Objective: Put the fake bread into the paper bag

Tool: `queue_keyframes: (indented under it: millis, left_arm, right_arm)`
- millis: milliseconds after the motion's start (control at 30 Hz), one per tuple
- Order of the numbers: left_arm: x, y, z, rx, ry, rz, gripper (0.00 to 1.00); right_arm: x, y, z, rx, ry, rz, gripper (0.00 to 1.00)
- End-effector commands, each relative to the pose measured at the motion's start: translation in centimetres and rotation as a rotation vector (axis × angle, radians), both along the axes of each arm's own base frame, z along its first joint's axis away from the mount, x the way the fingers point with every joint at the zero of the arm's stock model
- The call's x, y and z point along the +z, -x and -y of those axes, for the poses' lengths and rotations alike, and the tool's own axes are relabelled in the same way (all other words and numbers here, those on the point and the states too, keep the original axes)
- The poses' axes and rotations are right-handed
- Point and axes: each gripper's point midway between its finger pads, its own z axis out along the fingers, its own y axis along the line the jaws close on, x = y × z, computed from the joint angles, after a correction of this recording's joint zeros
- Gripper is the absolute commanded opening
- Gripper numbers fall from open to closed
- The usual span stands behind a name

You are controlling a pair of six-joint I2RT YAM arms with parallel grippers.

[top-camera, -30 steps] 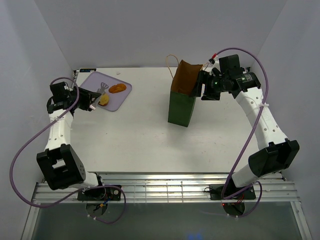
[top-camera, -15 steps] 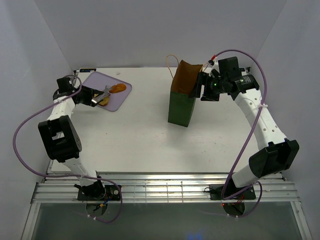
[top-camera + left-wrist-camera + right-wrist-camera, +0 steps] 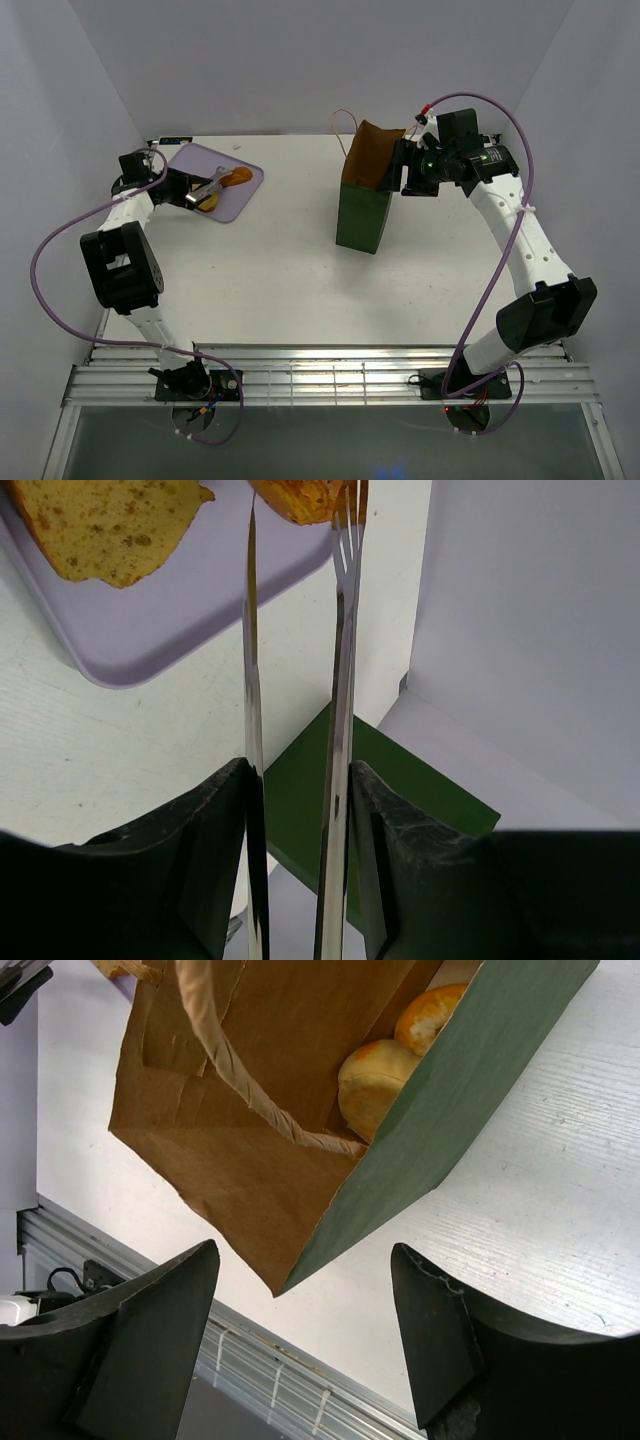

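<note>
Two pieces of fake bread lie on the lilac tray point(image 3: 188, 160): a yellowish slice point(image 3: 208, 201) point(image 3: 100, 525) and a darker brown oval point(image 3: 237, 177) point(image 3: 305, 495). My left gripper point(image 3: 182, 191) point(image 3: 300, 770) holds metal tongs point(image 3: 208, 186) point(image 3: 342, 680), whose tips reach the brown oval. The paper bag point(image 3: 361, 215) point(image 3: 470, 1080) stands upright mid-table, green outside, brown inside. A bun point(image 3: 375, 1080) and an orange-brown pastry point(image 3: 430, 1015) lie inside it. My right gripper point(image 3: 401, 168) point(image 3: 305, 1252) is open at the bag's rim, with the rim's corner between its fingers but untouched.
The bag's string handles point(image 3: 343, 122) point(image 3: 230, 1060) stick up at its far side. The tray sits at the table's far left corner, close to the left wall. The metal rail point(image 3: 330, 375) runs along the near edge.
The left arm swung so the tongs moved from the slice toward the brown oval. The right gripper's jaws stayed open at the bag's rim.
</note>
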Motion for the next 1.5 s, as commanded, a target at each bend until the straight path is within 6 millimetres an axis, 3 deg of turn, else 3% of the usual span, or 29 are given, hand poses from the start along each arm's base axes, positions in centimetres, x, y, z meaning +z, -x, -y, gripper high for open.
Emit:
queue_keyframes:
  millis: [0,267,1200,1467]
  left_arm:
    - [0.9,-0.3,0.5,-0.026,0.021,0.035,0.54]
    - [-0.2,0.5,0.8,-0.022,0.043,0.003,0.54]
    - [-1.9,-3.2,1.4,-0.082,0.218,0.051,0.57]
    - [-2.8,-3.3,1.7,-0.132,0.236,0.044,0.57]
  right_arm:
    - [1.2,-0.5,0.0,0.02,0.003,0.046,0.75]
    - [0.8,-0.9,-0.1,0.026,0.0,0.036,0.75]
    - [0.9,-1.3,0.1,0.011,0.013,0.043,0.75]
    - [0.6,-1.3,0.1,0.005,0.018,0.035,0.75]
